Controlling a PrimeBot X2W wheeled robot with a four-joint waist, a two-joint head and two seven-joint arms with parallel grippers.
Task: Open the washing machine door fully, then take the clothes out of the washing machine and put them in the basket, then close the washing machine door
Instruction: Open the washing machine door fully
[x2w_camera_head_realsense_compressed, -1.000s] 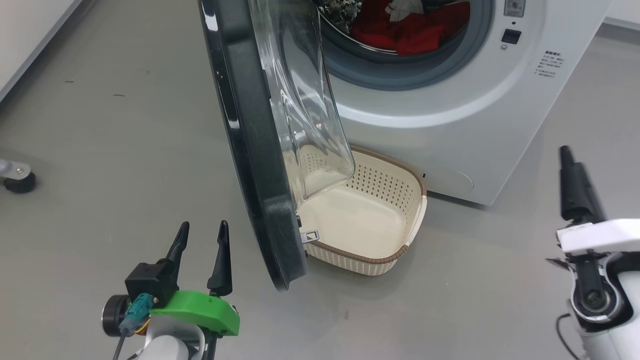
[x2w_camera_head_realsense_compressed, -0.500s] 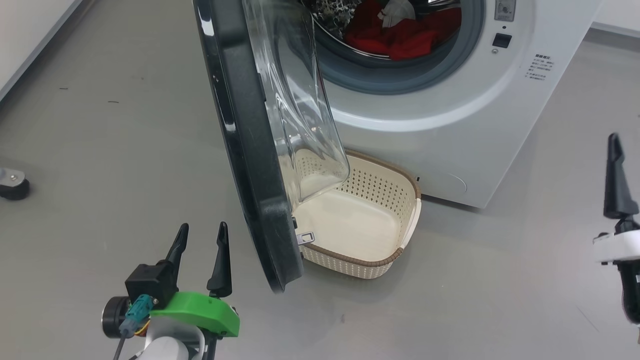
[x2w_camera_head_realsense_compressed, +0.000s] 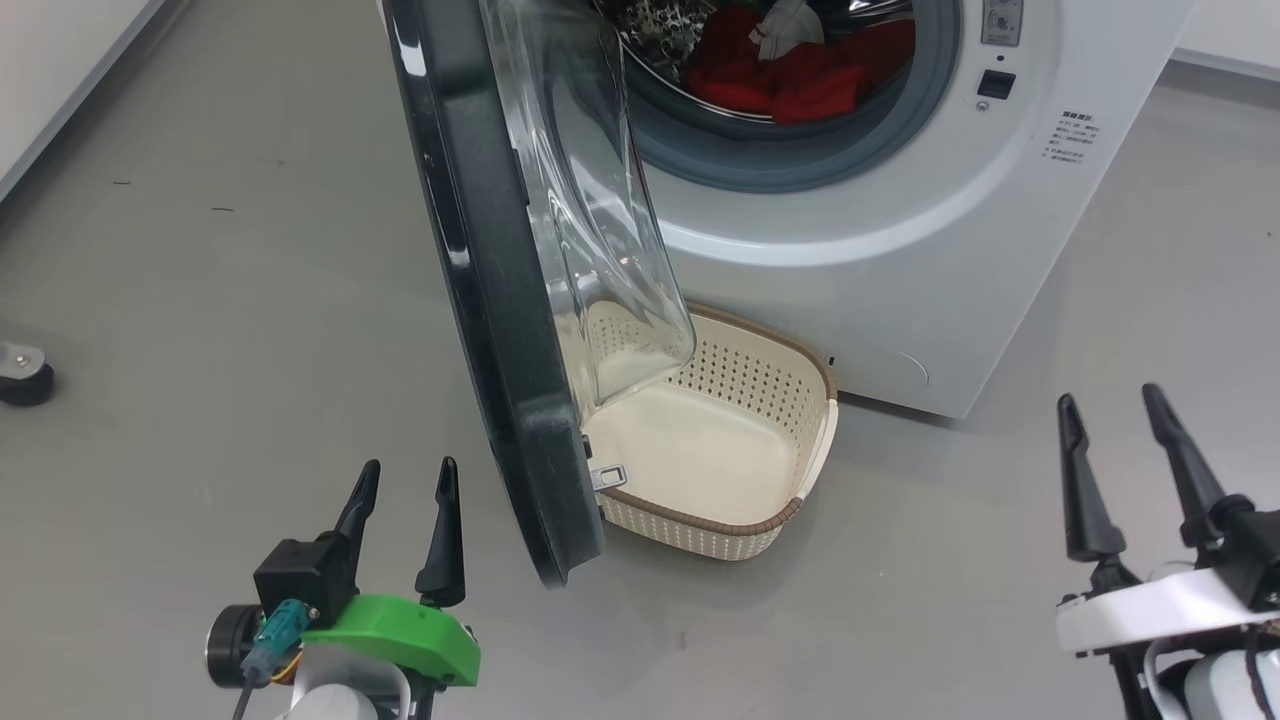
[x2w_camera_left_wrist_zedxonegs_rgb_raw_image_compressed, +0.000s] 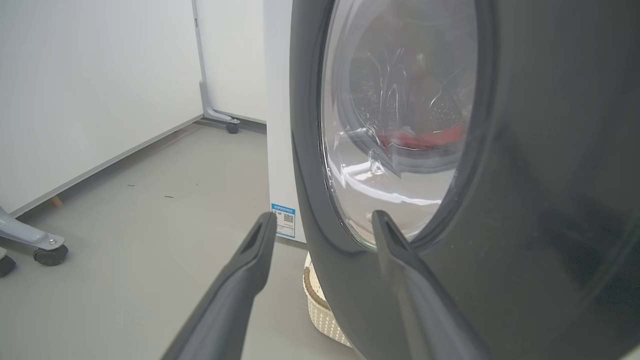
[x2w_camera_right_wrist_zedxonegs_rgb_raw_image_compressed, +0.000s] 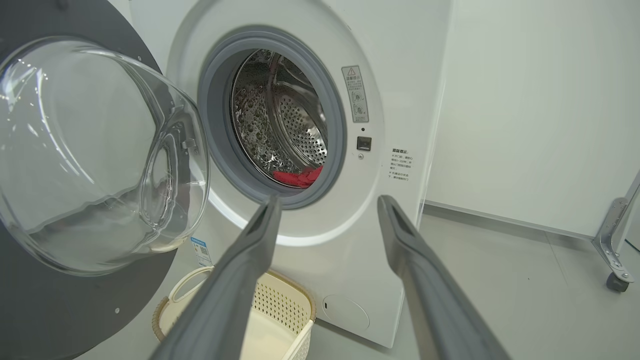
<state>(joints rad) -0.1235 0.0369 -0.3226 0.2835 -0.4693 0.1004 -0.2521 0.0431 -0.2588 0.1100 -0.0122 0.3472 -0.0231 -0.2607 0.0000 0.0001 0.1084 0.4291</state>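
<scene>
The white washing machine (x2w_camera_head_realsense_compressed: 900, 250) stands at the top right, red and white clothes (x2w_camera_head_realsense_compressed: 790, 75) lying in its drum. The washing machine door (x2w_camera_head_realsense_compressed: 480, 300) juts out edge-on, its glass bowl over the left part of the cream basket (x2w_camera_head_realsense_compressed: 815, 360), which sits on the floor against the machine. My left gripper (x2w_camera_head_realsense_compressed: 410, 464) is open, low and just left of the door's lower edge; the left wrist view has it (x2w_camera_left_wrist_zedxonegs_rgb_raw_image_compressed: 324, 216) close to the door's black rim (x2w_camera_left_wrist_zedxonegs_rgb_raw_image_compressed: 525, 200). My right gripper (x2w_camera_head_realsense_compressed: 1108, 394) is open at the lower right, and in its wrist view (x2w_camera_right_wrist_zedxonegs_rgb_raw_image_compressed: 329, 198) faces the drum, with the clothes (x2w_camera_right_wrist_zedxonegs_rgb_raw_image_compressed: 300, 177) beyond.
Grey floor spreads all around. A caster (x2w_camera_head_realsense_compressed: 25, 375) sits at the left edge and a white wall (x2w_camera_head_realsense_compressed: 60, 60) runs along the upper left. A metal frame leg with a wheel (x2w_camera_right_wrist_zedxonegs_rgb_raw_image_compressed: 617, 240) stands right of the machine near the wall.
My right gripper has swung down from the right edge to the lower right, both fingers now showing. The head view has shifted slightly. The left gripper and door are unmoved.
</scene>
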